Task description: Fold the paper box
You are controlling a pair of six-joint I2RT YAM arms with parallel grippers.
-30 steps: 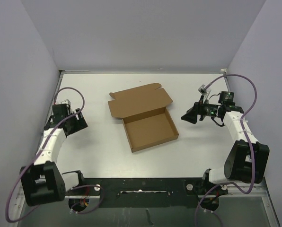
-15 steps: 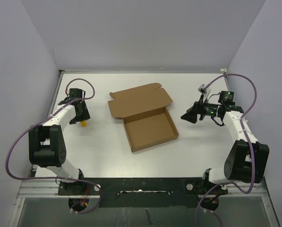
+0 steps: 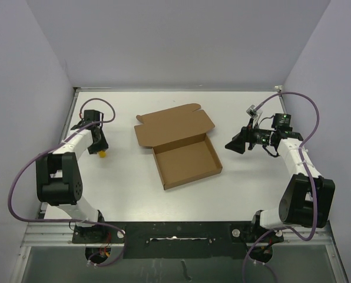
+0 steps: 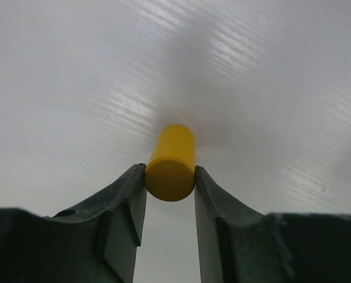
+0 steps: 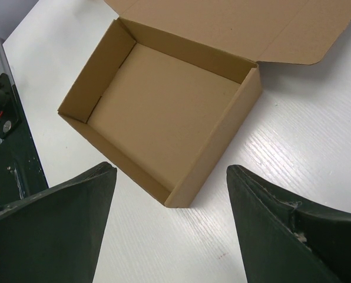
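White table (image 3: 252, 188), lilac walls (image 3: 175, 41): paper box (image 3: 187, 162) open (lid (image 3: 172, 127) flat), L hand (image 4: 170, 175) grasping yellow cylinder (image 4: 171, 156), R hand (image 5: 171, 170) released.

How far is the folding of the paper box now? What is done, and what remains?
Done: the paper box is formed into an open tray, walls upright. In hand: the left gripper is shut on a yellow cylinder; the right gripper is open, apart from the box. Left: the lid lies open, not closed.
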